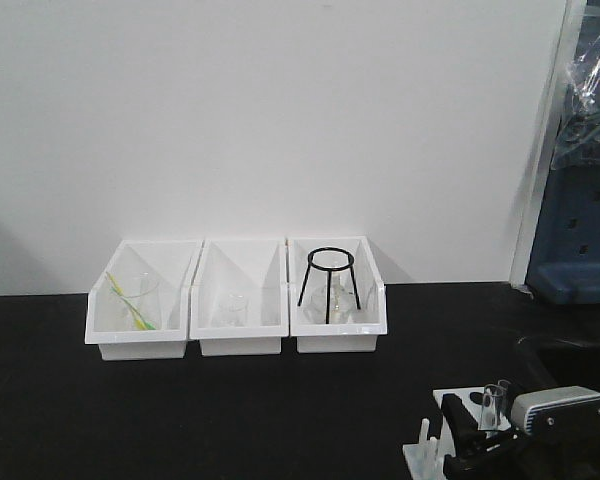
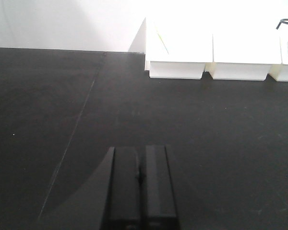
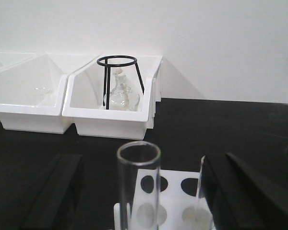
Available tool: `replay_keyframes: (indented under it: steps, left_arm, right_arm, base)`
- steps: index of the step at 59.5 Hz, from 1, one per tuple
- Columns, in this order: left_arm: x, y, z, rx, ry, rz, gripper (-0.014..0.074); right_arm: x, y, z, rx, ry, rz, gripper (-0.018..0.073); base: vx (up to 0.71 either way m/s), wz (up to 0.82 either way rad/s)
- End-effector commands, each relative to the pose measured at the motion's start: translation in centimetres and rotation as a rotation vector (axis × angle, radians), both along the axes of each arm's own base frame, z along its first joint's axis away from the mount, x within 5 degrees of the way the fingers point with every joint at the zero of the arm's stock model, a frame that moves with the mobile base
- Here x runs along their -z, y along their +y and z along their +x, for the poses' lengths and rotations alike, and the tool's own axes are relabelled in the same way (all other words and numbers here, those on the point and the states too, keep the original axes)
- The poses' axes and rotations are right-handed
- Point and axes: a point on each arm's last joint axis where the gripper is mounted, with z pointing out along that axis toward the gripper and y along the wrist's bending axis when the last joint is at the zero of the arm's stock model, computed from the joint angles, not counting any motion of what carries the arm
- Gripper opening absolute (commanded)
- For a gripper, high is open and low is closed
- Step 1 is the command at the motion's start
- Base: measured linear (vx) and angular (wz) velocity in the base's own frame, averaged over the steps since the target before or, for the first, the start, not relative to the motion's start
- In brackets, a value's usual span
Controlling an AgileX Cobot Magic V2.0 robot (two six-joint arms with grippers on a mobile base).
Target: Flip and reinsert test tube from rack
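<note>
From the front view, we see three white bins [image 1: 242, 265] in a row on the black table [image 1: 180, 410] against a white wall [image 1: 280, 110]. The right-hand bin holds a black tripod [image 1: 327, 300]. At the bottom right corner the right gripper [image 1: 488, 437] sits at the rack [image 1: 427, 452]. The clear test tube [image 1: 494, 403] stands upright there, mouth up, by the dark fingers. From here we cannot tell how wide the jaws stand. In the left wrist view, the left gripper [image 2: 140, 184] hangs over the table, well apart from the bins, its two fingers pressed flat together with nothing between them. In the right wrist view, the tube rises upright in the middle, open end on top, at the near edge of the rack's holed top plate. Its lower end runs off the bottom of the frame, so we cannot see which hole it sits in. The right gripper's fingers [image 3: 50, 191] are spread wide to either side of the tube, with a gap on each side. Behind, a glass flask [image 3: 121, 96] sits under the tripod in its bin.
</note>
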Motion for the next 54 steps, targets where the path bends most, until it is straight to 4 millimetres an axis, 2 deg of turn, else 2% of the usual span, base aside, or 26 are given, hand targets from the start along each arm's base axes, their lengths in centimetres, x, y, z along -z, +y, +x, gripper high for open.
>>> replay_keyframes:
  steps: [1,10,17,23,35,42,46,54]
  left_arm:
    - [-0.7,-0.1,0.0,0.012,-0.088,-0.001,-0.0006]
    - [-0.7,-0.1,0.0,0.012,-0.088,-0.001,-0.0006]
    - [-0.7,-0.1,0.0,0.012,-0.088,-0.001,-0.0006]
    - [-0.7,-0.1,0.0,0.012,-0.088,-0.001,-0.0006]
    - [-0.7,-0.1,0.0,0.012,-0.088,-0.001,-0.0006]
    - [-0.7,-0.1,0.0,0.012,-0.088,-0.001,-0.0006]
    - [-0.7,-0.1,0.0,0.012,-0.088,-0.001,-0.0006]
    - [-0.7,-0.1,0.0,0.012,-0.088,-0.001,-0.0006]
  right_arm:
    - [-1.7,0.1,0.5,-0.002,-0.125,0.026,0.0553]
    - [-0.8,0.2,0.7,-0.002,-0.1,0.02,0.0552]
    - [-0.8,0.2,0.7,-0.002,-0.118,0.024,0.0517]
    - [-0.9,0.2,0.7,-0.005,-0.127,0.025,0.0433]
    - [-0.9,0.2,0.7,-0.005,-0.123,0.024,0.0159]
    - [-0.9,0.2,0.7,-0.006,-0.123,0.024,0.0029]
    - [-0.9,0.2,0.7,-0.008,-0.123,0.023,-0.0015]
    - [-1.1,0.2,0.6,-0.008,-0.123,0.023,-0.0014]
  base:
    - [0.0,0.0]
    - [0.0,0.0]
    - [0.0,0.0]
    - [0.0,0.0]
    - [0.0,0.0]
    - [0.0,0.0]
    - [0.0,0.0]
    - [0.0,0.0]
